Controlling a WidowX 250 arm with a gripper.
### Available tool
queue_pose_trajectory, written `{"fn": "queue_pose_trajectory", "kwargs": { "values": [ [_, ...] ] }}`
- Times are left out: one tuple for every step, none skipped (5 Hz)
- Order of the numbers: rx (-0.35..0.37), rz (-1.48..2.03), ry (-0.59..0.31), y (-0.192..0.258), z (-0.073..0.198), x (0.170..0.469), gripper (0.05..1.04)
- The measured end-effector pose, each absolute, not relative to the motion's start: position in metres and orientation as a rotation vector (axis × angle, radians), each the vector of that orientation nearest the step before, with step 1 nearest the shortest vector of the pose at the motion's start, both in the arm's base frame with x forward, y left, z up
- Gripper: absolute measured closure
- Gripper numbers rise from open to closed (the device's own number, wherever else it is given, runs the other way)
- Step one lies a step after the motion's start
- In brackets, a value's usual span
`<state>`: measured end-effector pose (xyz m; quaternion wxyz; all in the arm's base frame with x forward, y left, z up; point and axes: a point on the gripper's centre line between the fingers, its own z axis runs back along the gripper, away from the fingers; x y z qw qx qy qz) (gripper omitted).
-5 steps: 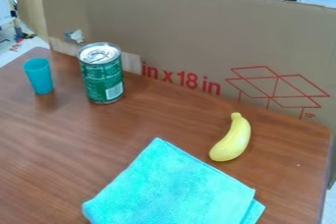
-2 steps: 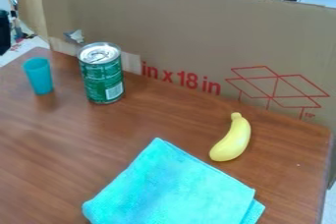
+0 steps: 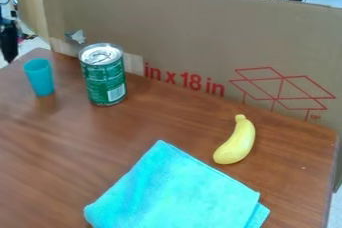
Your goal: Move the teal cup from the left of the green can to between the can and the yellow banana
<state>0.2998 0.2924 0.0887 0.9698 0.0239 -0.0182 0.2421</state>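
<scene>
One tapered teal plastic cup, long axis upright, to the right and near side of black robot gripper; jaw opening impossible to tell.

Warm brown bench, streaked with darker wood grain, with a rounded far left corner. Close to that corner, a narrow teal cup, upright, open end up, tapering towards its base. Just right of it, near the back edge, a taller green can, also upright, with a silver lid and a white patch low on its side. Towards the right edge, a yellow banana, lying curved, stem end towards the back edge. At the front, a folded turquoise cloth, laid flat, one corner pointing to the back edge, right side just beside the banana, apart from it
</scene>
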Motion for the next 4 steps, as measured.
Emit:
{"fn": "queue_pose_trajectory", "kwargs": {
  "values": [
    [0.031, 0.498, -0.036, 0.295, 0.085, 0.307, 0.082],
    [0.008, 0.501, -0.049, 0.292, 0.087, 0.310, 0.082],
    [-0.015, 0.490, -0.061, 0.289, 0.086, 0.313, 0.082],
    [-0.026, 0.467, -0.059, 0.281, 0.086, 0.319, 0.082]
  ]
}}
